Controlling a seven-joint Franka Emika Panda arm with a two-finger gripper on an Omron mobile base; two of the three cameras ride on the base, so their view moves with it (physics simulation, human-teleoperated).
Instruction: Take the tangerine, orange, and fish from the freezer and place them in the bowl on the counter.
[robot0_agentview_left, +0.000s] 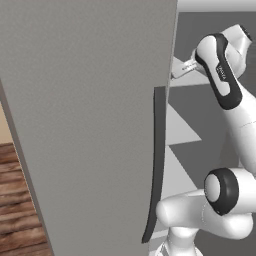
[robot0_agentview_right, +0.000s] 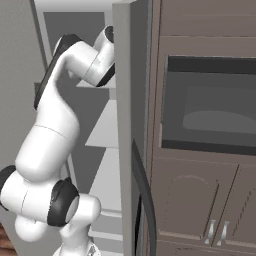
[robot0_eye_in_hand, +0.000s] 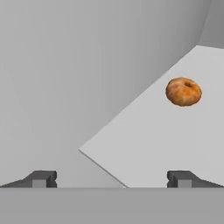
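Round dimpled tangerine on smooth white shelf, gripper wide

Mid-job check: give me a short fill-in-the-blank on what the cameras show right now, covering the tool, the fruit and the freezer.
1. The tool has its jaws ____, with nothing between them.
2. The round orange fruit sits on a white ____ inside the freezer.
3. In the right base view, the arm reaches into the freezer past its ____ door.
4. The long dark bar on the freezer door's edge is its ____.

Missing words: open; shelf; open; handle
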